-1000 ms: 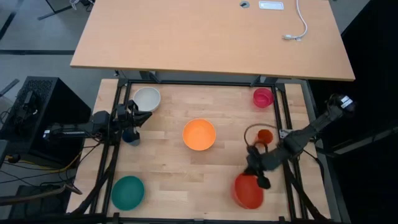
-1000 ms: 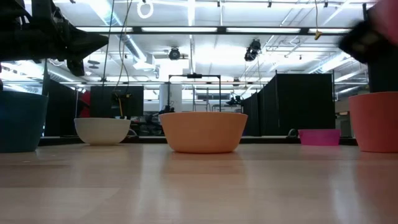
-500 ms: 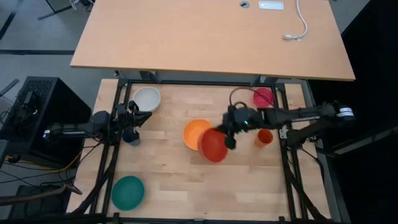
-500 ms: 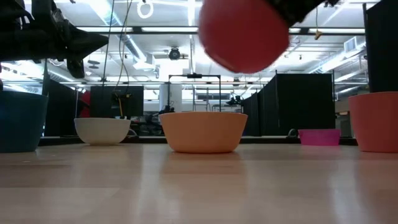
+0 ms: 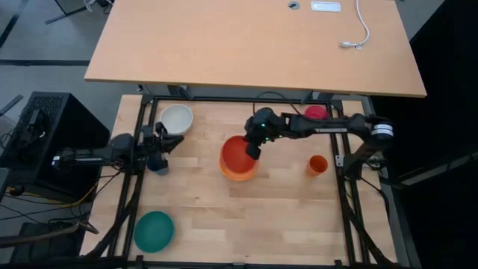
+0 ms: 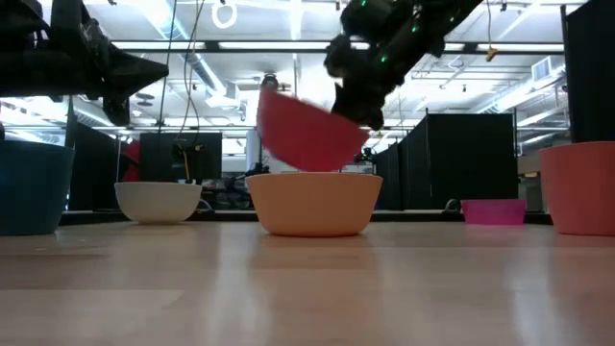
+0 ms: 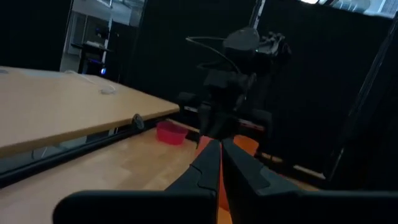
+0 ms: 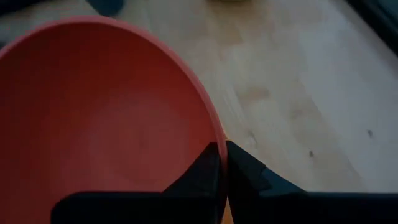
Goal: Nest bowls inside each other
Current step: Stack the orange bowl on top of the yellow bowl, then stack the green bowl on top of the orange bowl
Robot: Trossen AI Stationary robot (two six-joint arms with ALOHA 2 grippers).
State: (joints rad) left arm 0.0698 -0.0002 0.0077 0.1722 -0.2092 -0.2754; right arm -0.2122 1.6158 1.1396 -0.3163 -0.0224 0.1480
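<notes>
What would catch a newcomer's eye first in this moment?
The red bowl, tilted in mid-air just above the orange bowl at the table's centre, pinched by its rim in the right end effector. Next, the scatter of other bowls: white at the far left, teal near left, pink far right. The left end effector waits shut by the white bowl.

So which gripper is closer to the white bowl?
The left. The left gripper, shut and empty, sits just beside the white bowl at the table's left edge. The right gripper is mid-table, clamped on the red bowl over the orange bowl.
</notes>
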